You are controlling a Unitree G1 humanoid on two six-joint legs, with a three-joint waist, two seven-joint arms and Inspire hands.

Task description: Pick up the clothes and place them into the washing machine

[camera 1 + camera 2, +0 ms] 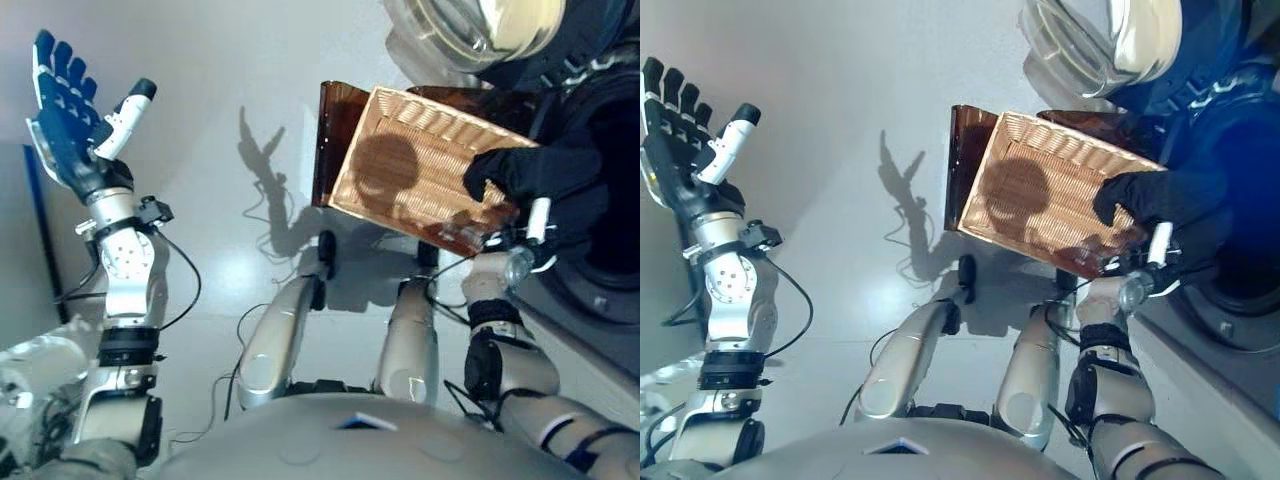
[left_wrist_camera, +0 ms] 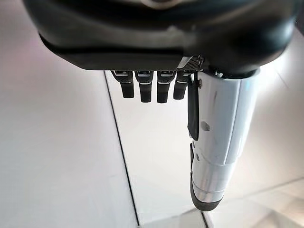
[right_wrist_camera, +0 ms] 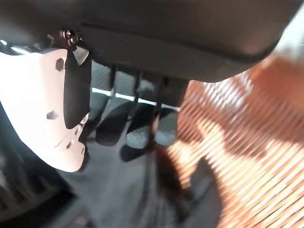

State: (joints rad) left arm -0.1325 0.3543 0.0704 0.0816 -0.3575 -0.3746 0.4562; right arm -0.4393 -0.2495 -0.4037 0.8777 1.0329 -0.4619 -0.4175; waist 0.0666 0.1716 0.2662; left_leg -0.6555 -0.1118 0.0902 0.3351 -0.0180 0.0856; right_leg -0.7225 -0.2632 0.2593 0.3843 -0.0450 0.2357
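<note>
— How is the light for you?

— You get bright, even light over the pale floor (image 1: pixel 260 90), coming from above and behind, so hard shadows fall ahead of you: a thin, spiky one on the floor near the middle, and a round dark one on the wicker basket (image 1: pixel 420 170).

— Any glare?

— You see a strong white shine on the washing machine door (image 1: pixel 480 30) at far right, and the drum opening (image 1: pixel 615 190) below it reads nearly black.

— And the wrist views?

— Your left hand (image 2: pixel 147 88) shows crisp against a washed-out floor. Your right hand (image 3: pixel 142 128) and the basket weave are smeared and out of focus.
</note>
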